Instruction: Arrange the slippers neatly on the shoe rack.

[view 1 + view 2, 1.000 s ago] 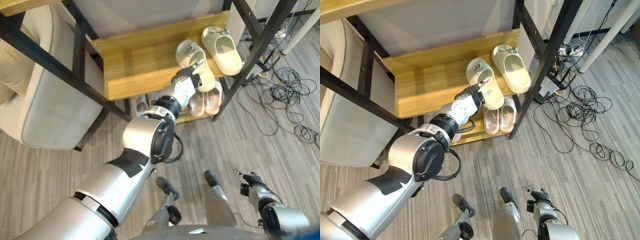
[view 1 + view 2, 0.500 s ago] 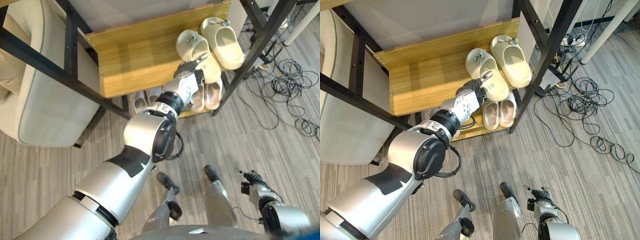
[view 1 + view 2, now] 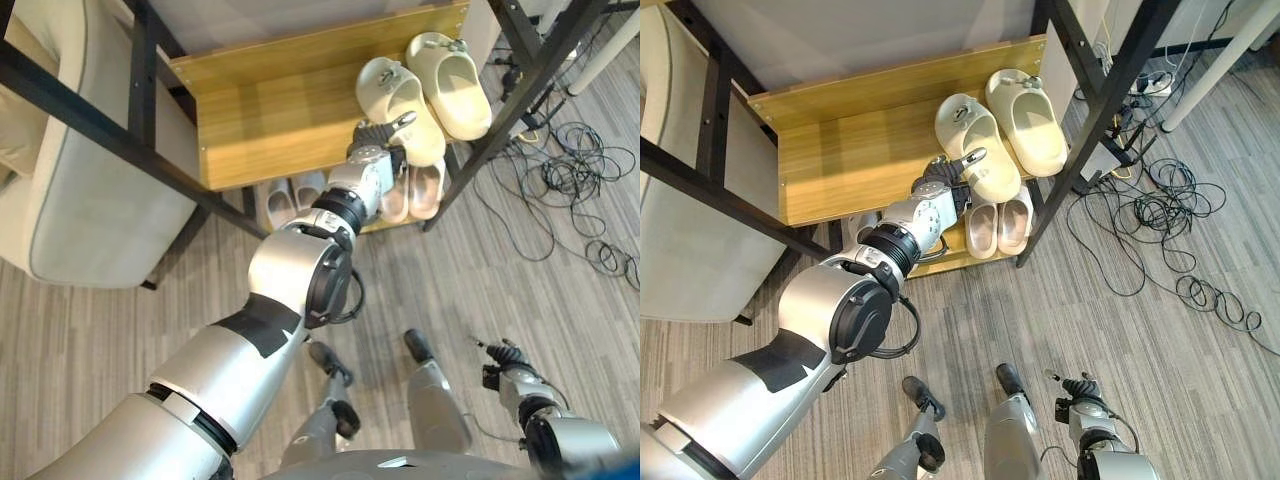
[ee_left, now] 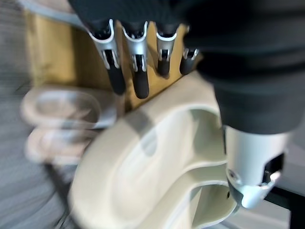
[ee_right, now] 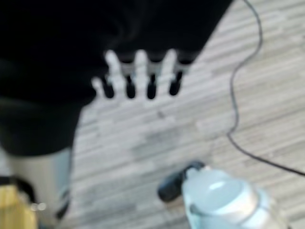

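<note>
On the rack's upper shelf (image 3: pixel 270 110), toward its right end, two cream slippers (image 3: pixel 400 95) lie side by side; the left hand (image 3: pixel 375 150) meets the nearer one's heel at the front edge, fingers (image 4: pixel 125 71) straight, thumb alongside, gripping nothing. It looks light, springy foam, best nudged or pinched at the heel rim; the right hand (image 5: pixel 138 78) hangs relaxed over the floor.

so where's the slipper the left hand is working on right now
In the left eye view the near cream slipper lies on the wooden shelf toward its right end, beside its mate, with the left hand at its heel.
</note>
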Motion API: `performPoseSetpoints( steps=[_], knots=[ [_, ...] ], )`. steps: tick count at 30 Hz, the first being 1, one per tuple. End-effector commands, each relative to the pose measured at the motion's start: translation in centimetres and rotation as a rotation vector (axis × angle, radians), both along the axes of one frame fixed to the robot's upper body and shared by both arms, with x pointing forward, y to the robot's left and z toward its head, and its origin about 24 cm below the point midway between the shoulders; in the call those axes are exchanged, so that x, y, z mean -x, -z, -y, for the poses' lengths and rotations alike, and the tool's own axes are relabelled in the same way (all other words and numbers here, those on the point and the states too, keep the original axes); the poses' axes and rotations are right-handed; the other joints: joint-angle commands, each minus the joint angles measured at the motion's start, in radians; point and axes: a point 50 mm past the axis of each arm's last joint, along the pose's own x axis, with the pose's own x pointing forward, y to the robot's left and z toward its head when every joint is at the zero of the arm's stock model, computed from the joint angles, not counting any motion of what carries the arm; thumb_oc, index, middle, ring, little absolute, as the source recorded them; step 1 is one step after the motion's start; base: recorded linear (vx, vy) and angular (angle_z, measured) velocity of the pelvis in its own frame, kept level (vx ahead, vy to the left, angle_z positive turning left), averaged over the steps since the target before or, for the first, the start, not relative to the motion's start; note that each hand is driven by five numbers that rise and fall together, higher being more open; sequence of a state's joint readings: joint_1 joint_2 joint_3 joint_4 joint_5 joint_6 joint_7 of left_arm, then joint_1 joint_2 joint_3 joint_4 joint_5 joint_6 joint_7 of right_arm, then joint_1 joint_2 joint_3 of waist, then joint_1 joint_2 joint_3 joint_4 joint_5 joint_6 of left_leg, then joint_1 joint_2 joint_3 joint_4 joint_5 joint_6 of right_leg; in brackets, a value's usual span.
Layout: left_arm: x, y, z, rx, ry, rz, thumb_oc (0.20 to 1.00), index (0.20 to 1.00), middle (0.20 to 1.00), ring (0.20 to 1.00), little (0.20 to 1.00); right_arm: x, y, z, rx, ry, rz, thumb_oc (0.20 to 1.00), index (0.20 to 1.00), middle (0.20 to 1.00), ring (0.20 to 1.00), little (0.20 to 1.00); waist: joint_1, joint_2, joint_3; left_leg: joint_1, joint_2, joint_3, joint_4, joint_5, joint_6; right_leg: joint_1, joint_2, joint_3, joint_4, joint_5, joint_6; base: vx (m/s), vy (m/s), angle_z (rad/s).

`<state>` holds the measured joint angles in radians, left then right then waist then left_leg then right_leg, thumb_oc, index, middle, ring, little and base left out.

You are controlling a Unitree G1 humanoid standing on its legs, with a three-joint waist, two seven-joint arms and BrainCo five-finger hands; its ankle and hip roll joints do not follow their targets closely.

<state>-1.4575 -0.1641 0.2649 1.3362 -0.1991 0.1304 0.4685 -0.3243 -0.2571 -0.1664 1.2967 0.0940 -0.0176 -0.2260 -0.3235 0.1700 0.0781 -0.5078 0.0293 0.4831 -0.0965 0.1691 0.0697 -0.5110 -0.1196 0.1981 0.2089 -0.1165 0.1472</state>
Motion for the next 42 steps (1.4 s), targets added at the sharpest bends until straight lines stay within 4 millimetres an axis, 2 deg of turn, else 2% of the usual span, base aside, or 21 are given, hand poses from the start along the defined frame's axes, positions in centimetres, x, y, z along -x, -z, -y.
performPoseSetpoints(
  steps=[1, 9, 15, 18, 29, 34, 42],
  knots=[
    [0.9, -2.9, 2.9, 0.005, 0.042, 0.12, 1.0, 1.0, 1.0, 1.0, 1.0, -0.9, -1.2, 1.8, 0.03, 0.03, 0.046, 1.0, 1.0, 1.0, 1.0, 1.0, 0.011, 0.021, 0.023, 0.207, -0.046, 0.011, 0.009, -0.147, -0.074, 0.02, 0.076, 0.043, -0.08, 0.062, -0.057, 0.0, 0.0, 0.0],
    [1.0, -2.8, 3.1, -0.016, 0.041, 0.138, 1.0, 1.0, 1.0, 1.0, 1.0, -0.7, -1.1, 1.9, 0.038, 0.032, 0.048, 1.0, 1.0, 1.0, 1.0, 1.0, 0.007, 0.02, 0.004, 0.202, -0.055, 0.024, 0.009, -0.159, -0.065, 0.006, 0.066, 0.055, -0.082, 0.067, -0.045, 0.01, 0.005, 0.0],
    [1.7, -2.5, 4.7, 0.038, 0.09, 0.127, 1.0, 1.0, 1.0, 1.0, 1.0, -0.9, -1.5, 2.6, 0.045, 0.044, 0.057, 1.0, 1.0, 1.0, 1.0, 1.0, 0.001, 0.022, 0.003, 0.195, -0.067, 0.033, 0.009, -0.161, -0.058, -0.012, 0.057, 0.066, -0.067, 0.058, -0.033, 0.0, 0.0, 0.0],
    [1.9, -2.6, 4.9, 0.05, 0.096, 0.13, 1.0, 1.0, 1.0, 1.0, 1.0, -0.8, -1.6, 2.7, 0.046, 0.047, 0.058, 1.0, 1.0, 1.0, 1.0, 1.0, 0.001, 0.022, 0.003, 0.193, -0.068, 0.034, 0.009, -0.162, -0.057, -0.015, 0.056, 0.068, -0.064, 0.056, -0.032, 0.0, 0.0, 0.0],
    [3.5, -3.1, 8.2, 0.173, 0.237, 0.131, 1.0, 1.0, 1.0, 1.0, 1.0, -1.4, -2.3, 3.6, 0.059, 0.052, 0.072, 1.0, 1.0, 1.0, 1.0, 1.0, -0.004, 0.023, 0.007, 0.189, -0.073, 0.034, 0.009, -0.163, -0.055, -0.034, 0.057, 0.075, -0.04, 0.046, -0.035, 0.0, -0.003, 0.01],
    [4.6, -2.3, 9.9, 0.192, 0.32, 0.109, 1.0, 1.0, 1.0, 1.0, 1.0, -2.1, -2.9, 4.0, 0.06, 0.065, 0.087, 1.0, 1.0, 1.0, 1.0, 1.0, 0.0, 0.024, 0.008, 0.193, -0.075, 0.028, 0.009, -0.163, -0.056, -0.038, 0.06, 0.074, -0.028, 0.042, -0.039, 0.0, 0.0, 0.0],
    [5.5, -1.1, 11.1, 0.192, 0.374, 0.075, 1.0, 1.0, 1.0, 1.0, 1.0, -2.5, -3.5, 4.7, 0.062, 0.099, 0.098, 1.0, 1.0, 1.0, 1.0, 1.0, 0.002, 0.02, 0.021, 0.188, -0.076, 0.022, 0.009, -0.162, -0.055, -0.053, 0.063, 0.071, -0.015, 0.041, -0.04, -0.01, -0.019, 0.01]
  ],
)
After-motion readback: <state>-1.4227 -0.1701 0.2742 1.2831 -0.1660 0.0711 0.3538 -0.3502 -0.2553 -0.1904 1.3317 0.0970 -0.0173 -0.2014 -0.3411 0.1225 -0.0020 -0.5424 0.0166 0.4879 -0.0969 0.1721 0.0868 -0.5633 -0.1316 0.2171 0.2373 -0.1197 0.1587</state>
